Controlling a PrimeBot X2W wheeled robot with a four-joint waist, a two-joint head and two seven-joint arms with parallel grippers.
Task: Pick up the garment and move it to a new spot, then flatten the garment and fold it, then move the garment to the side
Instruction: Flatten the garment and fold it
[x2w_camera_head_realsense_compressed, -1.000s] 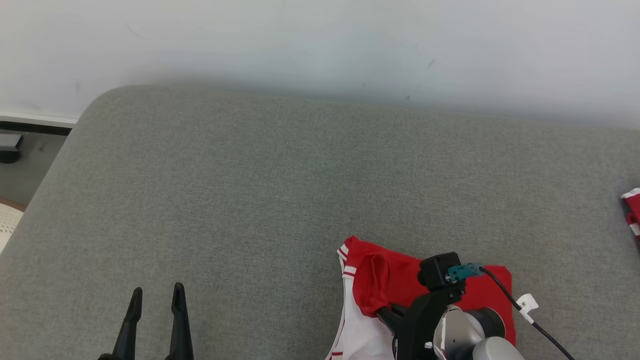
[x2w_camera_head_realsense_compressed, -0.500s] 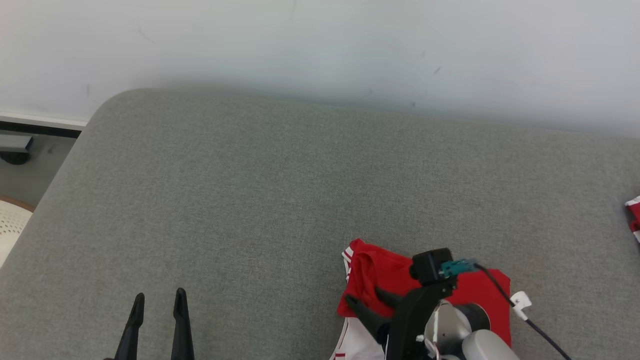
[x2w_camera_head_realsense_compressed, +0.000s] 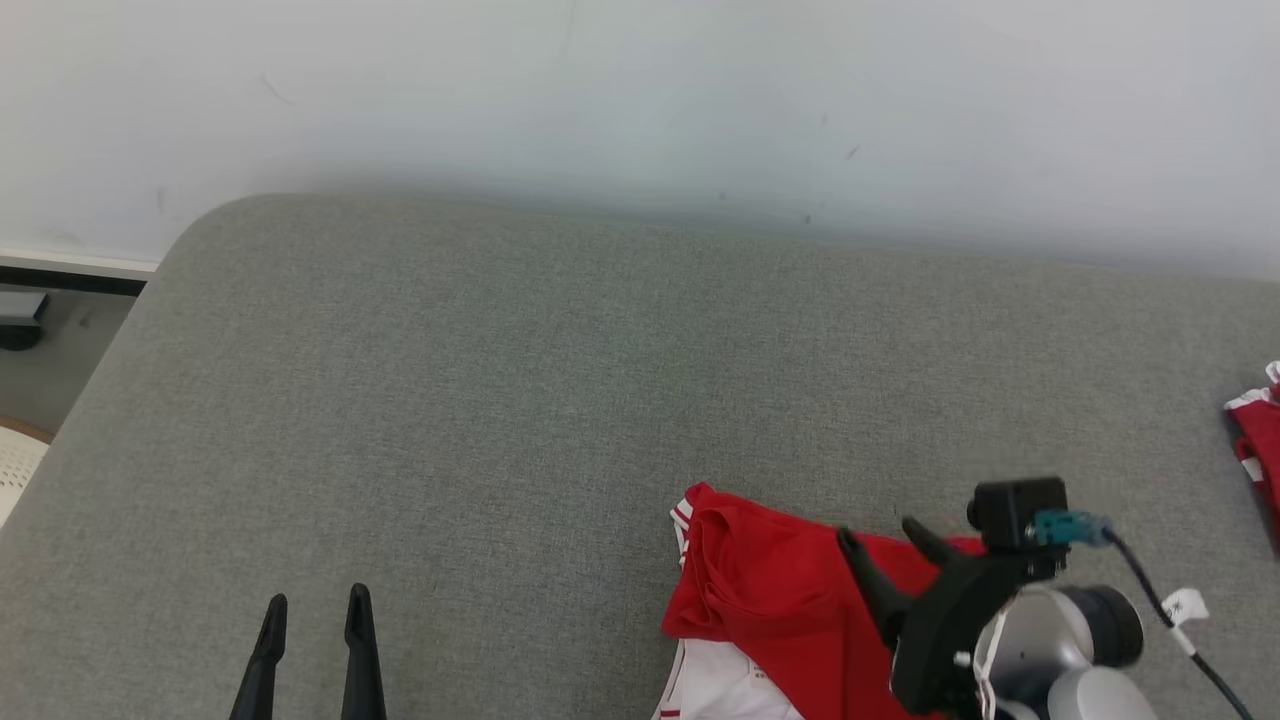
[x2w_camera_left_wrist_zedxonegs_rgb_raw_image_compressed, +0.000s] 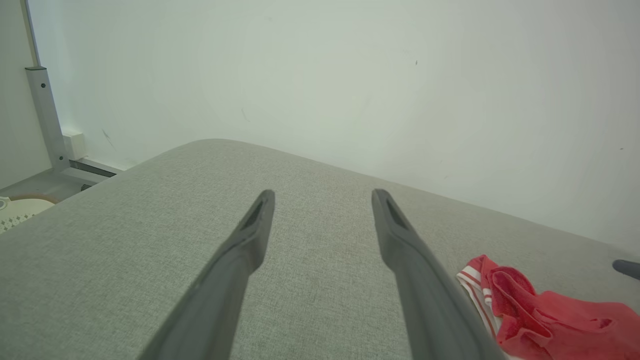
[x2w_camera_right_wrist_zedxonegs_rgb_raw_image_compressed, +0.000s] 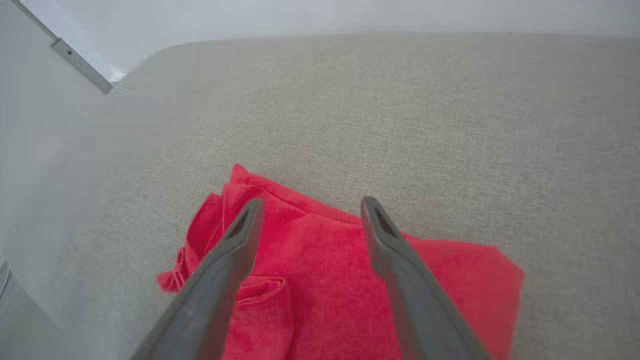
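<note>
Head view | garment (x2w_camera_head_realsense_compressed: 770, 600): red and white, lies bunched on grey cushion (x2w_camera_head_realsense_compressed: 450, 400), near front | right end effector (x2w_camera_head_realsense_compressed: 878, 530): spread, above it, holds nothing | left end effector (x2w_camera_head_realsense_compressed: 317, 597): spread, well apart | progress: seems half folded; side move not yet done

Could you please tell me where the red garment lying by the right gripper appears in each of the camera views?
Head view: the red garment at the bottom, right of centre, under the right gripper.
Left wrist view: the garment in the lower right corner.
Right wrist view: the garment at bottom centre, behind the two fingers.
Shared landmark: the rounded corner of the grey cushion against the white wall.
</note>
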